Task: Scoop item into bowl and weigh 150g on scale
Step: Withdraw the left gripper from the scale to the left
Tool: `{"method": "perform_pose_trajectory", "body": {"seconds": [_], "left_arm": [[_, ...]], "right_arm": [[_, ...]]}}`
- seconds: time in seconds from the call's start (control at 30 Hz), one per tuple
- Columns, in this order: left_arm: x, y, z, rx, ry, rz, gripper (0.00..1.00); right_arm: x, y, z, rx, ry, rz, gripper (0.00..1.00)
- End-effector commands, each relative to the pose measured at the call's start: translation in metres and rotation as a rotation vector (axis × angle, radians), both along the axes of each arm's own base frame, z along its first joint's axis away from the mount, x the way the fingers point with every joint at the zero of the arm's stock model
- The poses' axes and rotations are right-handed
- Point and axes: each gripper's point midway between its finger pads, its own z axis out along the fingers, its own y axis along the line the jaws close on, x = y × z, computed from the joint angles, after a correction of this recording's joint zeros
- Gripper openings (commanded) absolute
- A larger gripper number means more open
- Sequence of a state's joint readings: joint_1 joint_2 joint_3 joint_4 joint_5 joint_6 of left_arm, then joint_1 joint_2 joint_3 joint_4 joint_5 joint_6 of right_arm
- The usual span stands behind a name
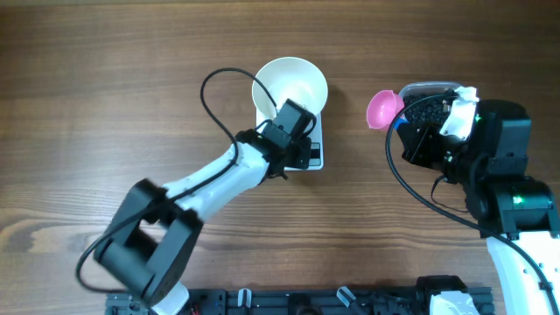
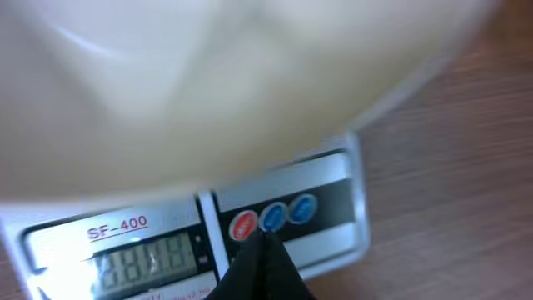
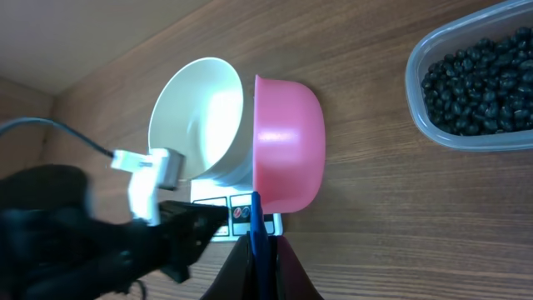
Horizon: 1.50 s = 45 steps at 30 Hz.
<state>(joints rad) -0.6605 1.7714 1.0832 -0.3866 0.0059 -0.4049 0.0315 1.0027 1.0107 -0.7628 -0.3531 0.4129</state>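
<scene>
Left gripper (image 2: 265, 254) is pinched fully closed with nothing in it, tip down at the scale (image 2: 166, 221) button row, right on the middle blue button (image 2: 273, 217). Touching or a hair above, can't tell. Reads like a tare or power press to me. Display (image 2: 146, 258) is too blurred to read. Bowl (image 1: 290, 80) sits upright on the scale platform and looks empty. Right gripper (image 3: 256, 250) is clamped on the blue handle (image 3: 256, 218) of the pink scoop (image 3: 287, 142), held just beside the tub (image 3: 415, 87) on the bowl side; overhead shows nothing in it. Beads (image 3: 479, 79) are all in the clear tub on the table (image 1: 131, 70), right of the scale and well apart from the bowl. Handling: the beads look small, hard and round, so expect them to roll and bounce. Keep the scoop level in transit, tip slowly over the bowl centre, drop low. Each one is light, so trim the last grams with part scoops or a gentle shake. Fingers can't sensibly pinch them, so it's scoop only, gripped at the handle. Bowl looks rigid and light and only rests on the platform. A knock from the scoop could shift it or spoil the reading. Nothing should lean on the scale while weighing.
</scene>
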Motion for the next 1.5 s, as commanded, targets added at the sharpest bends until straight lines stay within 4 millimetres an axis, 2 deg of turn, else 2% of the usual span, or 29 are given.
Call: {"method": "perform_pose_trajectory", "body": {"seconds": [0.0, 0.07, 0.1, 0.17, 0.27, 0.33, 0.43, 0.57, 0.8, 1.0, 1.23, 1.3, 1.37, 1.47], "left_arm": [[-0.001, 0.001, 0.056, -0.064, -0.106, -0.034, 0.04], [-0.006, 0.006, 0.074, -0.064, -0.137, -0.062, 0.04], [-0.01, 0.013, 0.088, -0.046, -0.168, -0.086, 0.04], [-0.013, 0.029, 0.102, 0.0, -0.206, -0.102, 0.04], [-0.021, 0.057, 0.112, 0.062, -0.207, -0.066, 0.04], [-0.028, 0.067, 0.114, 0.078, -0.186, -0.058, 0.04], [-0.032, 0.075, 0.106, 0.106, -0.159, -0.133, 0.04], [-0.04, 0.074, 0.097, 0.021, -0.119, -0.321, 0.04], [-0.035, 0.107, 0.095, -0.151, -0.137, -0.437, 0.04], [-0.032, 0.116, 0.091, -0.119, -0.144, -0.436, 0.04], [-0.011, 0.15, 0.053, 0.124, -0.139, -0.494, 0.04], [-0.007, 0.146, 0.055, 0.085, -0.179, -0.55, 0.04], [-0.011, 0.137, 0.059, 0.042, -0.228, -0.662, 0.04], [-0.019, 0.139, 0.056, 0.062, -0.222, -0.732, 0.04]], "right_arm": [[0.004, -0.004, 0.007, -0.028, -0.029, -0.005, 0.04], [0.004, -0.004, 0.007, -0.028, -0.029, -0.005, 0.04], [0.005, -0.004, 0.007, -0.028, -0.029, -0.005, 0.04], [0.005, -0.004, 0.007, -0.028, -0.03, -0.005, 0.04], [0.005, -0.004, 0.008, -0.028, -0.033, -0.005, 0.04], [0.005, -0.004, 0.008, -0.028, -0.032, -0.005, 0.04], [0.005, -0.004, 0.008, -0.028, -0.033, -0.005, 0.04], [0.005, -0.004, 0.007, -0.038, -0.036, 0.004, 0.04], [0.005, -0.004, 0.007, -0.041, -0.036, 0.007, 0.04], [0.004, -0.004, 0.007, -0.042, -0.037, 0.009, 0.04], [0.005, -0.004, 0.008, -0.043, -0.04, 0.009, 0.04], [0.006, -0.004, 0.008, -0.044, -0.045, 0.01, 0.04], [0.005, -0.004, 0.008, -0.045, -0.044, 0.011, 0.05], [0.005, -0.004, 0.008, -0.045, -0.042, 0.011, 0.04]]}}
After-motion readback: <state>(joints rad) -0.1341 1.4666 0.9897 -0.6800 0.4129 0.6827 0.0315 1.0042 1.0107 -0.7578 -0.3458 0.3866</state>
